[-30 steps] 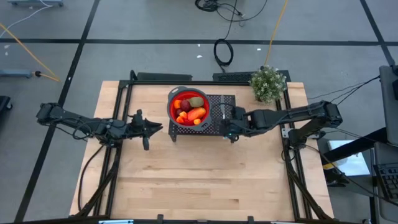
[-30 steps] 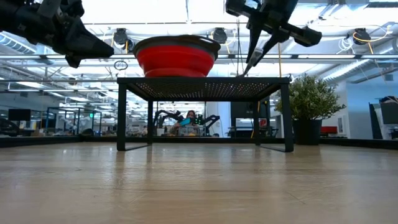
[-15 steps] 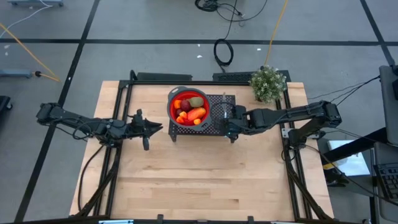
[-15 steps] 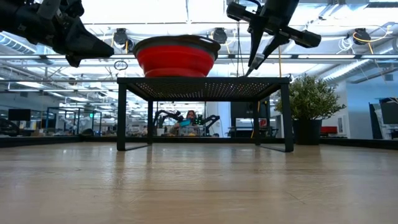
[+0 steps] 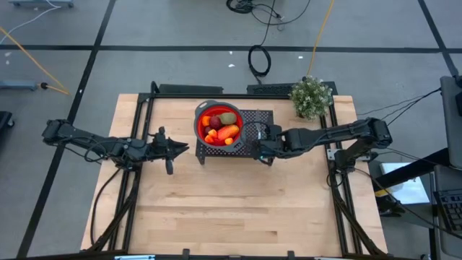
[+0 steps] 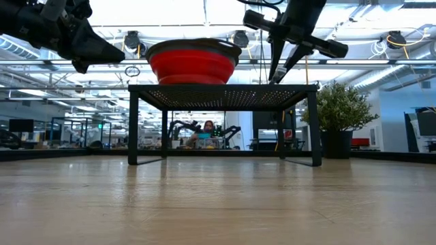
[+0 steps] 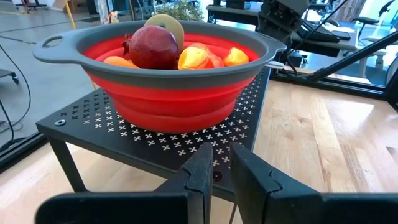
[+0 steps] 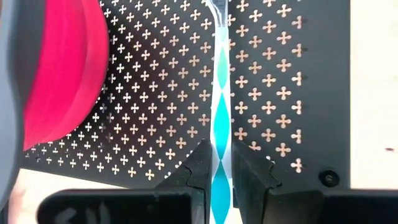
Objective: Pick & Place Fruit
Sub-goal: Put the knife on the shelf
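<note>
From above, your right hand (image 5: 266, 148) had crept toward the red bowl (image 5: 219, 124) compared with a second before, while your left hand (image 5: 170, 150) waited over the desk (image 5: 231, 209), just left of the black perforated stand (image 5: 254, 137). The fruit (image 5: 221, 126) lay in the bowl, untouched.

At desk height, the right hand (image 6: 276, 64) hung just above the stand's edge, with its fingertips down at the stand's top.

The left wrist view showed that hand's fingers (image 7: 202, 171) nearly together, holding nothing.

The right wrist view showed that hand's fingers (image 8: 200, 168) pinched on the knife (image 8: 220, 124), so I judge no fruit was picked yet.
</note>
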`<control>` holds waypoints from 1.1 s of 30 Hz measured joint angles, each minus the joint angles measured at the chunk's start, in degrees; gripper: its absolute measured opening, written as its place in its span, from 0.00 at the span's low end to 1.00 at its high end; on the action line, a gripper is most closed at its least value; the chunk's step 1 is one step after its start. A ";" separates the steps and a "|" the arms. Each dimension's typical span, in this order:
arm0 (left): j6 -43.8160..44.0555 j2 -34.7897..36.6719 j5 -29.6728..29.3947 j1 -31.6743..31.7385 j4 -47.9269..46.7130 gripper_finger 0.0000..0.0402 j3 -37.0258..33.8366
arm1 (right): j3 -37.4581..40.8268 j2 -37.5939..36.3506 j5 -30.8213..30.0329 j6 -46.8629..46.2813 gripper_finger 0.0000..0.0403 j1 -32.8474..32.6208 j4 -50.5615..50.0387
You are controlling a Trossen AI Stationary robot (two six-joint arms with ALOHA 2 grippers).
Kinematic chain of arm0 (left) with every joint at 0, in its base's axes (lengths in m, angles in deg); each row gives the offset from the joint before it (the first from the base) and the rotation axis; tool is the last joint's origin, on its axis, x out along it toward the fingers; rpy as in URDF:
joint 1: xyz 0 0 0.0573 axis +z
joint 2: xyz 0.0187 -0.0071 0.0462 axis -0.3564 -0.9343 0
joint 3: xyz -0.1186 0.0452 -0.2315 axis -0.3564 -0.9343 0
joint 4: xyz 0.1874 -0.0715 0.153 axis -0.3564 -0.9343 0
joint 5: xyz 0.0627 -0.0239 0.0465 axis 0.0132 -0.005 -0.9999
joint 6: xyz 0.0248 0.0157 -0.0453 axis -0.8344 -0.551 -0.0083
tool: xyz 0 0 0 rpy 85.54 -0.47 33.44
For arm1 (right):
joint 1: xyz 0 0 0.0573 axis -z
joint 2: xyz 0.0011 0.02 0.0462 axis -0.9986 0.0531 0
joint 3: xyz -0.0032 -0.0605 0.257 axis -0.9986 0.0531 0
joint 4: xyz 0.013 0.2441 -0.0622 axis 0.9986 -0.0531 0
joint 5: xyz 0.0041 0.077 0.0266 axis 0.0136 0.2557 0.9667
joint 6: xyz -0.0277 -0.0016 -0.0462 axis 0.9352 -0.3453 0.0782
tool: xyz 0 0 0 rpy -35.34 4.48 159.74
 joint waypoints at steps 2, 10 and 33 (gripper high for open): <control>0.08 -0.01 0.02 0.00 -0.05 0.13 0.00 | 0.00 0.01 -0.06 0.00 0.08 0.00 0.01; 0.13 -0.02 0.06 -0.01 -0.54 0.13 0.00 | 0.00 0.00 -0.58 0.02 0.10 0.07 -1.10; 0.17 -0.02 0.15 -0.01 -0.61 0.13 0.00 | 0.04 0.96 -1.42 3.50 0.11 1.60 -1.46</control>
